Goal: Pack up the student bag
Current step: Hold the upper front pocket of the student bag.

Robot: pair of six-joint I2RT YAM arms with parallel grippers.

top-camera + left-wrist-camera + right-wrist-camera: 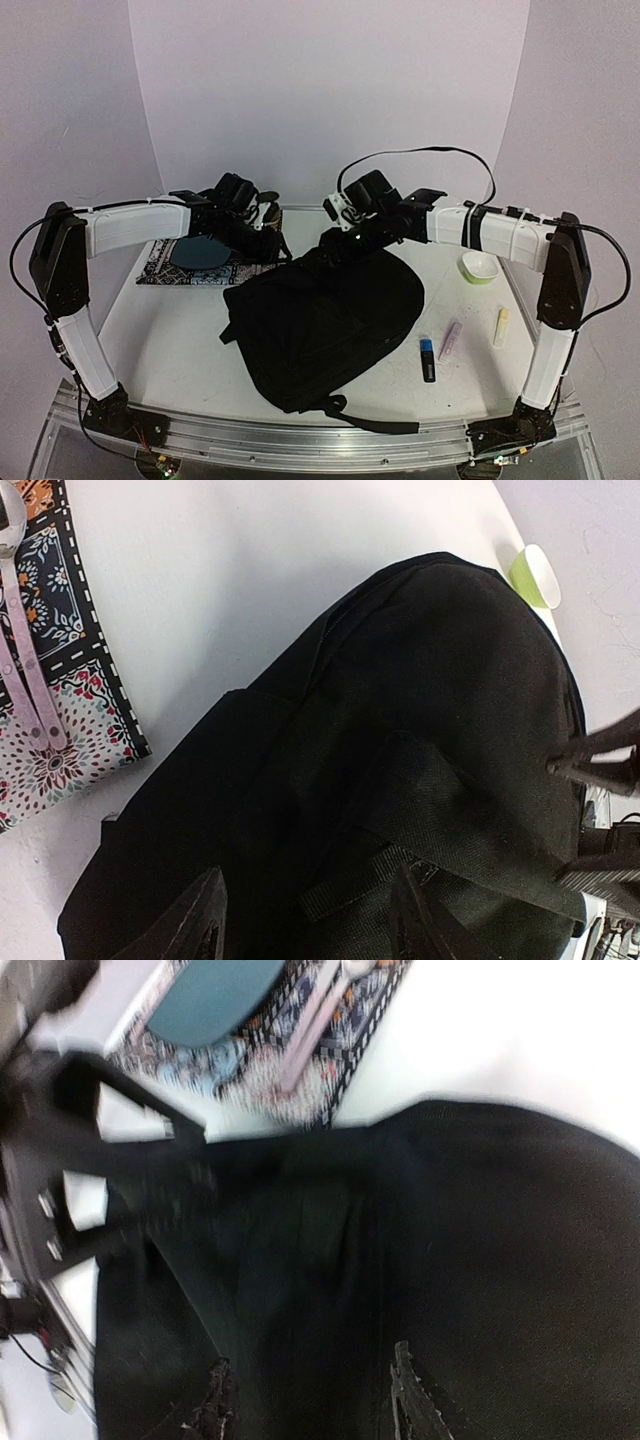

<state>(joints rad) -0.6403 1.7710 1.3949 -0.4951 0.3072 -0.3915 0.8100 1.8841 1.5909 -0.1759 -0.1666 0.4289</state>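
The student bag (320, 325), a large floppy black backpack, lies flat in the middle of the white table, one strap trailing toward the near edge. My left gripper (262, 240) hangs over its far left corner. In the left wrist view its gripper (312, 920) is open, the fingertips (210, 920) standing apart over the bag's fabric (430, 730) and a webbing loop. My right gripper (335, 245) is at the bag's far top edge. In the blurred right wrist view the gripper (310, 1400) is also open above the black fabric (480, 1260), with nothing between the fingers.
A patterned placemat (165, 268) with a dark teal plate (200, 250) lies at the back left, and a pink-handled utensil (25, 650) rests on the mat. To the right are a green-and-white bowl (480, 267), a yellow tube (501, 327), a pink tube (450, 340) and a blue-capped black marker (428, 360).
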